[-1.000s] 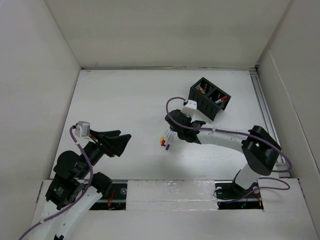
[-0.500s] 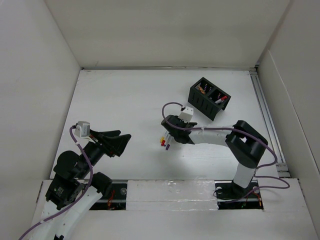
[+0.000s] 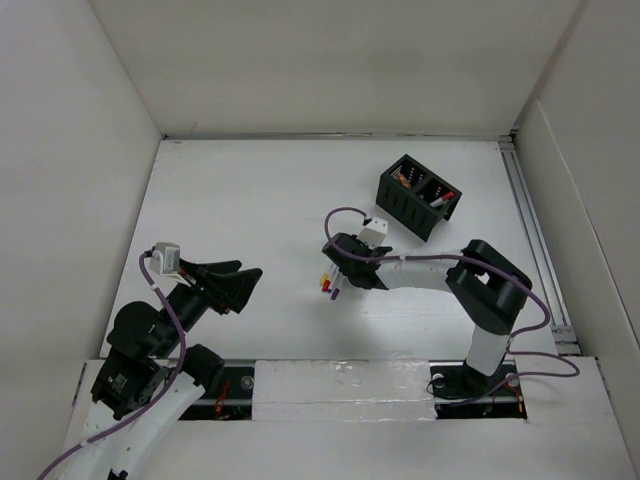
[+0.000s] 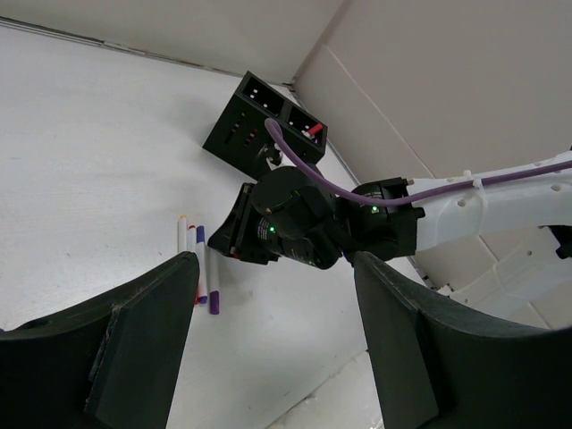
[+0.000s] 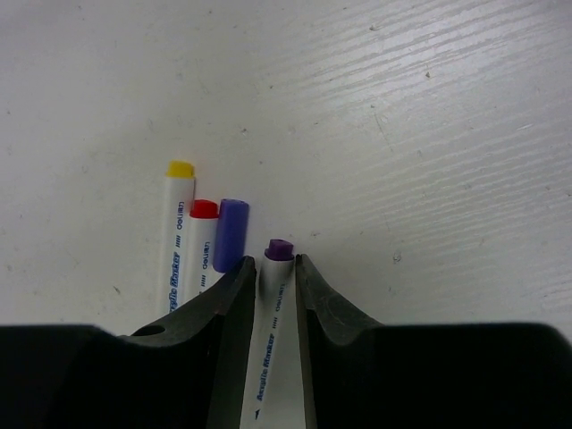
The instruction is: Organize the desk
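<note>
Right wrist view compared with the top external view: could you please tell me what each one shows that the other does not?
Only the right wrist view shows the right gripper with its fingers pressed against both sides of the purple-capped marker, plus the print on the barrels. Only the top external view shows the black organizer box, the open left gripper apart from the markers, and both arms. Both show the white desk and the markers lying side by side.
</note>
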Motion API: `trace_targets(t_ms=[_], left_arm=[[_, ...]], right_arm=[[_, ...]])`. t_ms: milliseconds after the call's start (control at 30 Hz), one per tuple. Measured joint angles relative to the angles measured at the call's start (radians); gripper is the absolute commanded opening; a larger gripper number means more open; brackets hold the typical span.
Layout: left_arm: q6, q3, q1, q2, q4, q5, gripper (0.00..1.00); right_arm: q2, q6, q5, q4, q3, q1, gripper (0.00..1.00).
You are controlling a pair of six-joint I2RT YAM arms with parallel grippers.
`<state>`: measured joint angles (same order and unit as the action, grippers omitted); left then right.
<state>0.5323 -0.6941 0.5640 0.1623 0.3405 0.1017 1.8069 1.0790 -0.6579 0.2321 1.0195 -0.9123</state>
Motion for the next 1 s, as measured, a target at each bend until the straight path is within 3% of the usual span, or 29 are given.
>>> trace_targets(t_ms=[167, 300, 667, 867, 1000], left_arm=[[0.0, 0.0, 0.0, 0.0, 0.0, 0.0, 0.66], [0.0, 0.0, 0.0, 0.0, 0.0, 0.0, 0.66], [0.0, 0.0, 0.0, 0.0, 0.0, 0.0, 0.66], [0.0, 0.0, 0.0, 0.0, 0.0, 0.0, 0.66], [0.0, 0.0, 0.0, 0.0, 0.0, 0.0, 0.66]], right_arm=[[-0.001, 0.002, -0.008, 0.0, -0.005, 0.0, 0.27], [-0.005, -0.001, -0.007, 0.006, -0.006, 0.0, 0.36], [0.013, -0.04, 0.004, 0.082, 0.032, -0.031, 0.36], [0.031, -0.06, 0.003, 0.098, 0.054, -0.032, 0.27], [0.031, -0.063, 0.005, 0.098, 0.053, -0.03, 0.11]])
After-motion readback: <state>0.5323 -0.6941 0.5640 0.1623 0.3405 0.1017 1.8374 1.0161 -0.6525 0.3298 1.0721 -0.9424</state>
